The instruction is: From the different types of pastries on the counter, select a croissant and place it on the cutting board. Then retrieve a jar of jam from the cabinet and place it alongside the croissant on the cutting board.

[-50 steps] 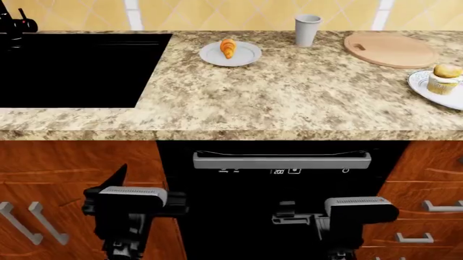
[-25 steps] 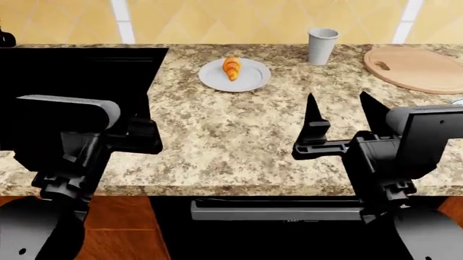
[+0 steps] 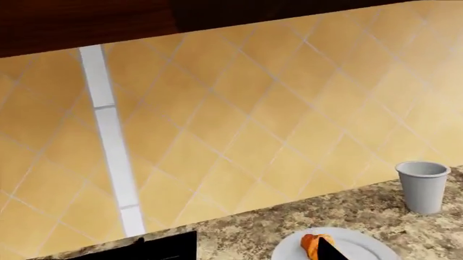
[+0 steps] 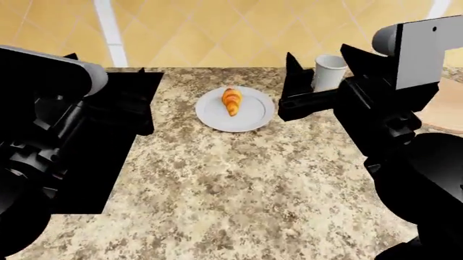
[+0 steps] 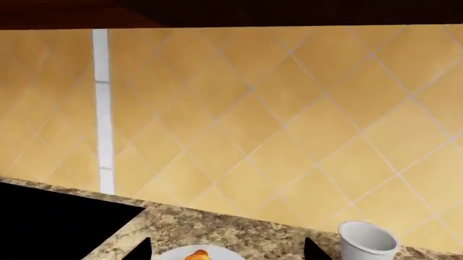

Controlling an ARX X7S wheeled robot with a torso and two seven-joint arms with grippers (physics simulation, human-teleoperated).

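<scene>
Yellow diamond-tiled wall [image 4: 217,27] backs a speckled granite counter [image 4: 239,184], with a black sink [image 4: 108,162] recessed on the robot's left. Item of interest: the croissant [image 4: 231,101], lying near the middle of a plain white plate [image 4: 253,116] towards the back of the counter; a pale cup [image 4: 329,72] stands beside the plate on the robot's right. The cutting board [image 4: 443,114] is only partly visible behind the right arm. Right gripper [image 4: 324,70] is raised above the counter, jaws spread wide, nothing held, near the plate but apart from it. Left gripper [image 4: 137,95] is largely hidden by its own arm; its opening cannot be determined. Croissant's long axis runs roughly front to back, one tip towards the wall, the other towards the robot, leaning slightly to the robot's right. Recommended: bring the right gripper down over the croissant's middle, turned so the fingers close across the narrow width rather than along its length, keeping clear of the cup and the plate rim.
</scene>
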